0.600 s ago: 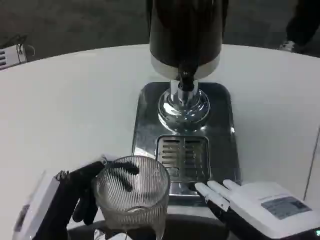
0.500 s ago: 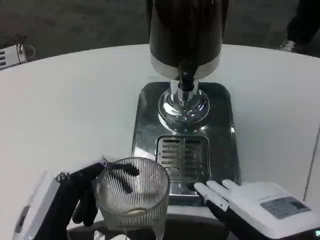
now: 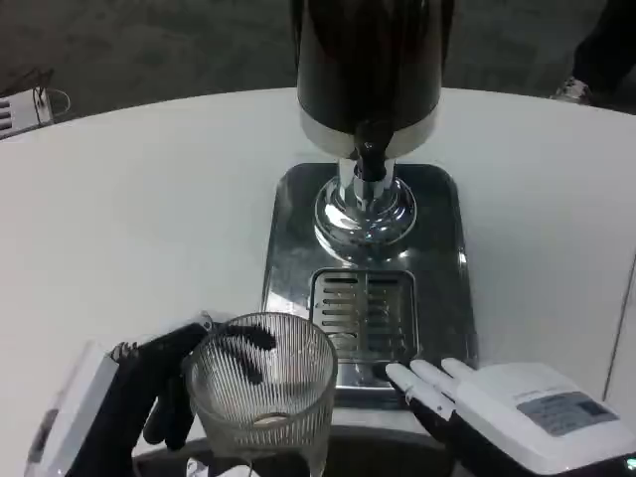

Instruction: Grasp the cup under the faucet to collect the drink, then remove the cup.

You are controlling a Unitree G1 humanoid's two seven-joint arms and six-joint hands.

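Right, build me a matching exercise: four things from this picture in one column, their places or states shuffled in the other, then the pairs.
1. ribbed glass cup
2. left hand
3. right hand
4. drip grate

A. resting by the steel base's near right corner, fingers straight
B. set into the steel base, below the faucet
C. held near the table's front edge, left of the grate
D. dark fingers wrapped around the glass

Pairs: 1-C, 2-D, 3-A, 4-B

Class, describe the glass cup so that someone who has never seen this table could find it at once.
Start at the black drink dispenser on its steel tray. Near the tray's front left corner, the left robot hand holds the cup. It alone is clear ribbed glass.
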